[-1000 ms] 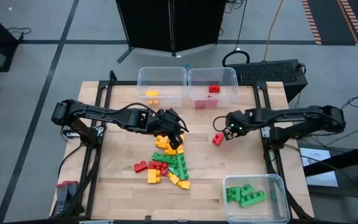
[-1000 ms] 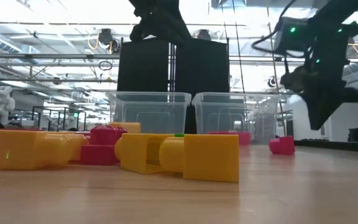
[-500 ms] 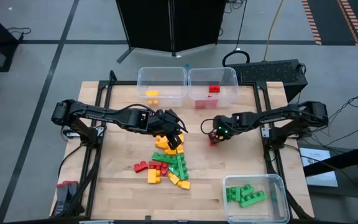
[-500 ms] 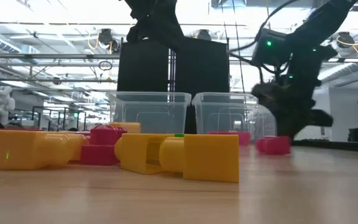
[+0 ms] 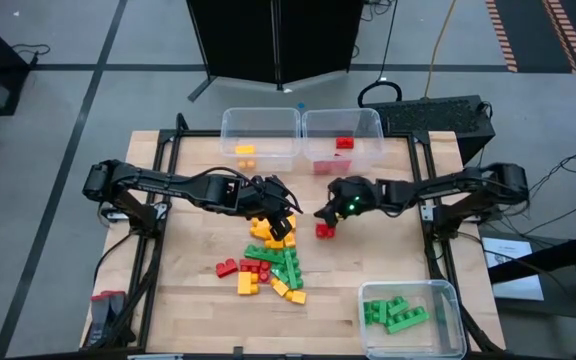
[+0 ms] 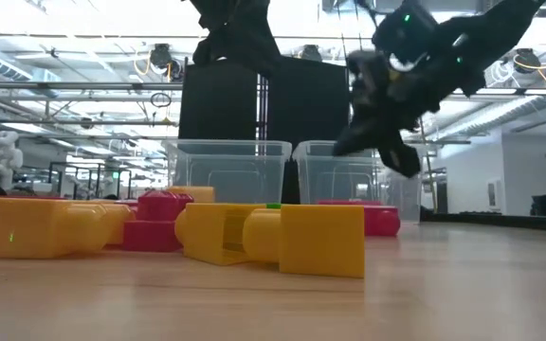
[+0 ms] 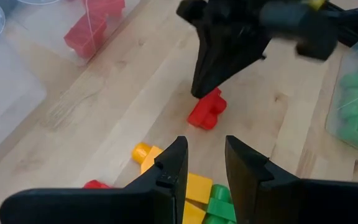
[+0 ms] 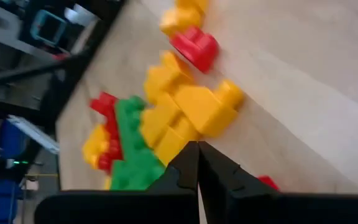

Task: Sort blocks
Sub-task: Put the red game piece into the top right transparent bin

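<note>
Green bin [image 5: 411,317] well stocked, red and yellow bins barely; most blocks [image 5: 268,262] remain mid-bench. Right pincer [image 5: 325,218] (pressed together) is up above a red block [image 5: 324,230]; left pincer [image 5: 282,224], narrowly spread, hovers empty

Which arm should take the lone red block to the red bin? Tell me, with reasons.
Right. Its shut tool sits right over the lone red block; the left tool hovers at the pile.
</note>
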`<state>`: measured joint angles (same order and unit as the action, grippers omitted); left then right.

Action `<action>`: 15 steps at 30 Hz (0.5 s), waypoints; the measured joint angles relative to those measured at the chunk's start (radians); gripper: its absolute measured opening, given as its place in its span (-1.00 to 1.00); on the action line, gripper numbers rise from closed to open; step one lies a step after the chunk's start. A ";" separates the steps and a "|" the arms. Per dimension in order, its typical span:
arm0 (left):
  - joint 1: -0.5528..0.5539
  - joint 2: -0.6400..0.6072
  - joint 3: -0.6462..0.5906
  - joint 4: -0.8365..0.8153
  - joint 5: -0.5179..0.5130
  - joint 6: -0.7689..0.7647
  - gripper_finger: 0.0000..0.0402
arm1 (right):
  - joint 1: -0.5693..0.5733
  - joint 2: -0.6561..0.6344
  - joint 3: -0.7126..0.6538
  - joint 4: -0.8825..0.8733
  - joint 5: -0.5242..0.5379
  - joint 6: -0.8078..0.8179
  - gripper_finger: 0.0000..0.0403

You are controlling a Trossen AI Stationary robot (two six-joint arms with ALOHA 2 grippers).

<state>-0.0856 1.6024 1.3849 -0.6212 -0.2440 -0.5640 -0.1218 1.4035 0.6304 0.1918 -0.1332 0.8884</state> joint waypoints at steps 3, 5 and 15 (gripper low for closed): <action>0.000 0.000 0.000 0.001 0.000 0.011 -0.60 | -0.011 -0.078 0.000 -0.012 0.000 -0.007 -1.00; 0.000 0.001 0.000 0.002 -0.006 0.027 -0.60 | -0.024 -0.151 0.000 -0.011 0.004 -0.012 -1.00; 0.002 0.082 -0.003 0.156 -0.101 0.149 -0.60 | -0.069 -0.637 0.000 -0.007 0.028 -0.142 -1.00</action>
<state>-0.0834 1.6841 1.3823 -0.4649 -0.3452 -0.4149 -0.1905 0.7669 0.6304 0.1846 -0.1049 0.7462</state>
